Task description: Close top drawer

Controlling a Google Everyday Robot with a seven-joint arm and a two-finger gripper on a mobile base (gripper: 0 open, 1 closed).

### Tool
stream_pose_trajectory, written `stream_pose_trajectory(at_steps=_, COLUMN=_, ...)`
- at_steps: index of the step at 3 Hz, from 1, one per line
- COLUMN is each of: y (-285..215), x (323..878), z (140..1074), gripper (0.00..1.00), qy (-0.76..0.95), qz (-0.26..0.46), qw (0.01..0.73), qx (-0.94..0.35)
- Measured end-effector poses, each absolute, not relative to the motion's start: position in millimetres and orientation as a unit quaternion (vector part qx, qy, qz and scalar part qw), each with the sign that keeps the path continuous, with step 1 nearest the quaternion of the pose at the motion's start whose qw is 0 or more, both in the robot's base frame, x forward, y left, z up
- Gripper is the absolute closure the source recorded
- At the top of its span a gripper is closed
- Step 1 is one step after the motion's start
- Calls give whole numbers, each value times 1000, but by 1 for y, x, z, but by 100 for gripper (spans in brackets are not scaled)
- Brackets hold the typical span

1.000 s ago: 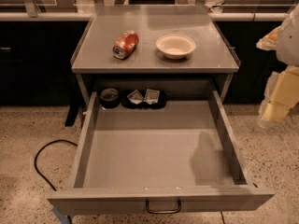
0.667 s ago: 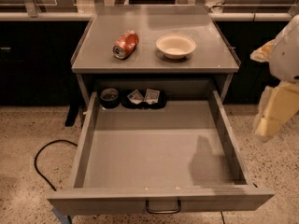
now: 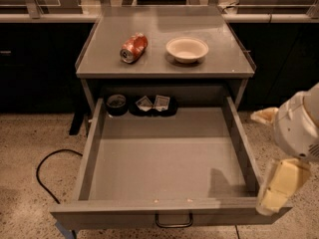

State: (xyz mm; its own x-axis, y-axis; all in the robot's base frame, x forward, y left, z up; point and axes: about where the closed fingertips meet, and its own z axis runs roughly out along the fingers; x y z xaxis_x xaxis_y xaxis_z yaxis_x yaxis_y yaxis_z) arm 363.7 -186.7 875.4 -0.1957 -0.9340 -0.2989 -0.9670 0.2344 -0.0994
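The top drawer (image 3: pixel 119 217) is a wide, shallow grey metal drawer, pulled far out toward me, with a small dark loop handle (image 3: pixel 174 221) on its front panel. At its back lie a small black round container (image 3: pixel 116 103) and a dark tray with packets (image 3: pixel 153 104). My gripper (image 3: pixel 280 185) hangs cream-coloured at the right, beside the drawer's front right corner, under the white arm (image 3: pixel 299 126).
On the grey cabinet top (image 3: pixel 164 66) lie a crushed red can (image 3: pixel 133 48) on its side and a white bowl (image 3: pixel 187 49). A black cable (image 3: pixel 44 179) loops on the speckled floor at the left. Dark counters stand behind.
The arm and gripper have come down and a little left, from beside the drawer's right wall to its front right corner. The drawer has not moved.
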Motion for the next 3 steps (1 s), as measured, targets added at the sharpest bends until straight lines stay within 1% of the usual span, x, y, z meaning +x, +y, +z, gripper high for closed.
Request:
stream_pose_trajectory(at_steps=1, y=-190, x=342, z=839, gripper=0, qy=778, qz=91, qw=128, qx=-608)
stream_pose_trajectory(at_steps=2, y=-190, x=342, z=839, gripper=0, qy=778, qz=91, qw=128, qx=-608)
stream_pose_trajectory(at_steps=3, y=-189, x=325, z=827, gripper=0, qy=779, qz=101, qw=121, qx=-606)
